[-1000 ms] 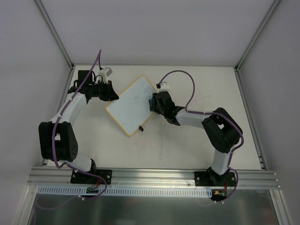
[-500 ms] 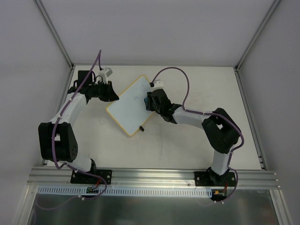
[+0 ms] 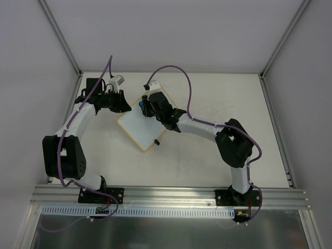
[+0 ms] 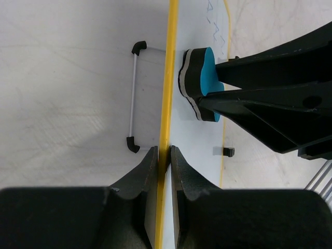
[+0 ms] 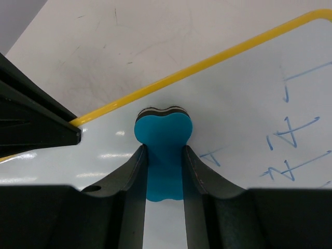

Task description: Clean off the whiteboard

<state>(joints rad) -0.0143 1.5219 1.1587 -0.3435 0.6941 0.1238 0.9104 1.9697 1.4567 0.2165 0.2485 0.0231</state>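
- Right gripper (image 5: 164, 155): jaws pinch the blue eraser (image 5: 163, 129), which is set against the whiteboard (image 5: 249, 104) just inside its yellow rim.
- Left gripper (image 4: 164, 155): jaws clamped on that rim, steadying the board (it lies askew on the table's far side, left of centre).
- Step: wiping. Blue marks (image 5: 290, 132) lie beside the eraser, so the next stroke should probably sweep across them under even pressure.
- Table (image 3: 207, 155): white, faintly scuffed, enclosed by plain grey walls.
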